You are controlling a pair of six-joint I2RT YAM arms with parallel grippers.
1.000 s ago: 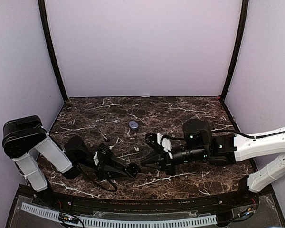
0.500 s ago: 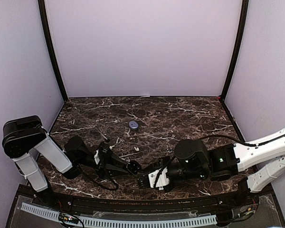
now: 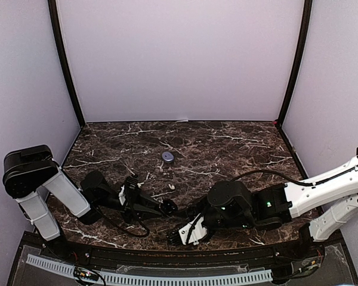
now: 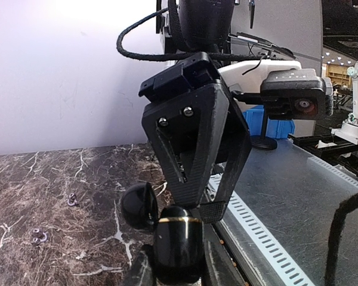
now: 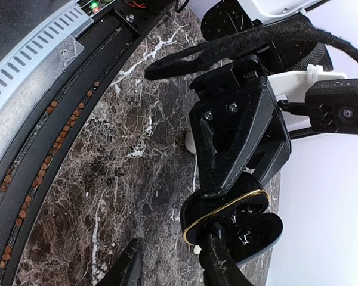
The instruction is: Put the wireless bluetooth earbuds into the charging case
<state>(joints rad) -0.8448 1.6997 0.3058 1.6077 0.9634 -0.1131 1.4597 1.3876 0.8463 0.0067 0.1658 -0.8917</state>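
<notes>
The charging case (image 4: 178, 241) is black and glossy with a gold band. My left gripper (image 4: 178, 265) is shut on it, low over the table's front. Its lid (image 4: 138, 205) hangs open. In the right wrist view the case (image 5: 227, 211) shows dark glossy wells; I cannot tell whether earbuds sit in them. My right gripper (image 5: 172, 239) is open, facing the case, with one finger (image 5: 218, 259) against its rim and marble between the fingers. From above, the left gripper (image 3: 167, 207) and right gripper (image 3: 180, 234) are close together. A small white earbud (image 3: 172, 187) lies behind them.
A round grey-blue disc (image 3: 167, 156) lies mid-table. Two small pale bits (image 4: 71, 199) lie on the marble beyond the case. The slotted front rail (image 3: 167, 277) and the table's front edge run just below the right gripper. Purple walls enclose the table.
My right arm swung from mid-table down toward the front edge, turned its gripper to face the case, and its jaws opened. The left gripper with the case barely shifted.
</notes>
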